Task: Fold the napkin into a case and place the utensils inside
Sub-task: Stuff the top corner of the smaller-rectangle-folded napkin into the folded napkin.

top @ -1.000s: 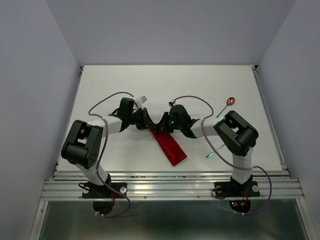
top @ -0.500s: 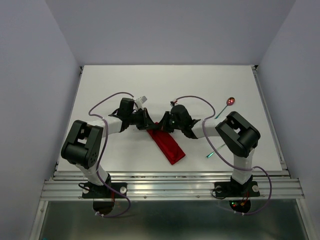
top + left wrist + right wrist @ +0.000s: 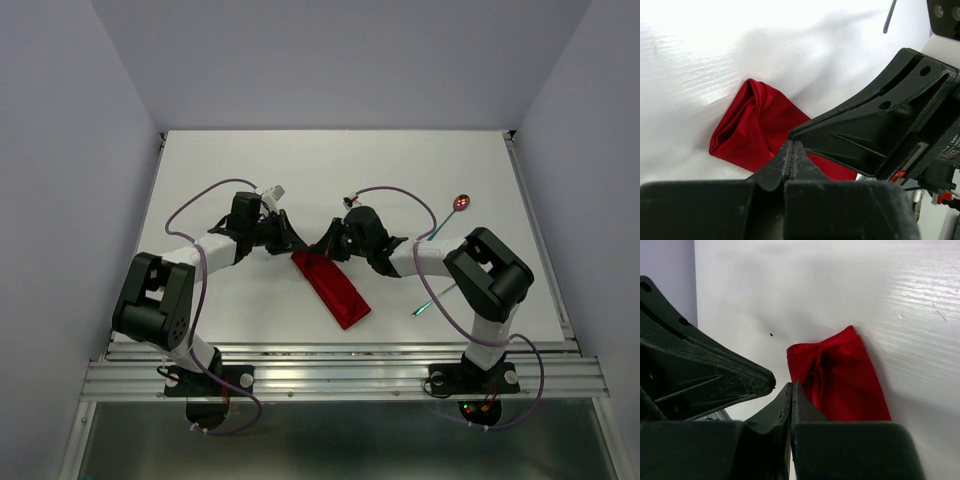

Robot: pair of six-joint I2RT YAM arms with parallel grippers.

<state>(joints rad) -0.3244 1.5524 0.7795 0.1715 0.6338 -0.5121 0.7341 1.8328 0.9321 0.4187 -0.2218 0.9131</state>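
The napkin [image 3: 332,288] lies flat on the table as a narrow red case, running diagonally from its far-left end toward the near right. Its rumpled far end shows in the left wrist view [image 3: 755,125] and in the right wrist view [image 3: 845,380]. My left gripper [image 3: 291,243] and right gripper [image 3: 322,248] meet tip to tip just beyond that far end. Both are shut, left [image 3: 793,145] and right [image 3: 791,386], with no cloth between the jaws. The spoon [image 3: 461,203] with a red-pink bowl lies far right. The teal-handled fork [image 3: 431,300] lies near right, beside the right arm.
The right arm's elbow [image 3: 487,270] hangs over the spot between the spoon and the fork. A metal rail [image 3: 340,375] borders the table's near edge. Purple cables loop above both forearms.
Both grippers have pulled back off the napkin's far end, leaving it flat on the table. The left arm's elbow has swung to the left.
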